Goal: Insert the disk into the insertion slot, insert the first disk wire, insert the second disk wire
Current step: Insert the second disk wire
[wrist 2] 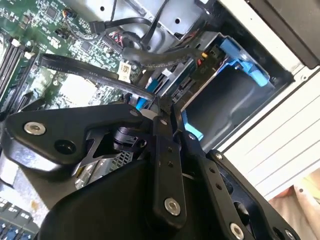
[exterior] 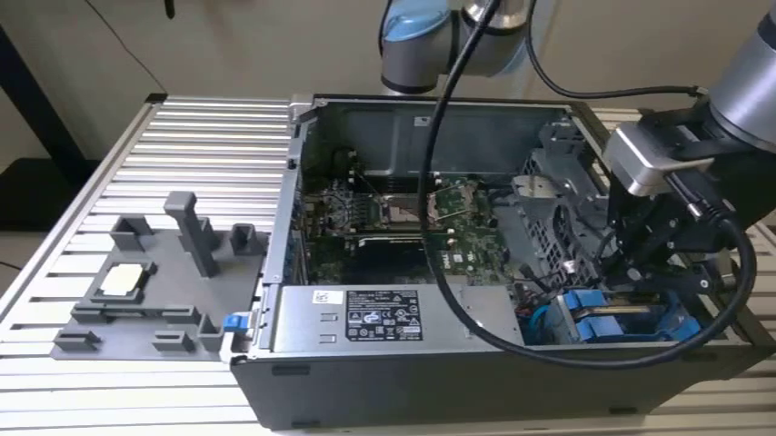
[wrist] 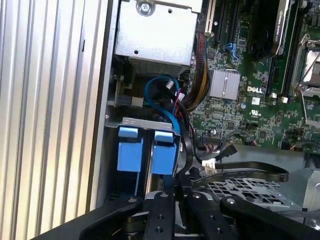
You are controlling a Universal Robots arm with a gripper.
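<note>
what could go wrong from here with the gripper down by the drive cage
1. The gripper sits among loose black cables beside the blue-framed disk; it could snag or tug one.
2. A blue cable loops just past the drive cage and may get pinched.
3. The arm's own thick cable drapes over the motherboard and could catch components.

The open computer case (exterior: 485,272) takes up the middle of the bench (exterior: 194,145). Inside the case, the gripper (exterior: 649,263) sits low in the corner by the grey drive cage (wrist: 145,125), where room is tight: blue disk frames (wrist: 147,150) fill the cage bays, and black cables (wrist: 235,172) and a blue cable (wrist: 165,100) cross just beside them. A thick black hose (exterior: 442,182) drapes across the case over the motherboard (exterior: 401,213). Outside the case, a grey fixture (exterior: 152,282) stands on the bench, with bare slats around it.
</note>
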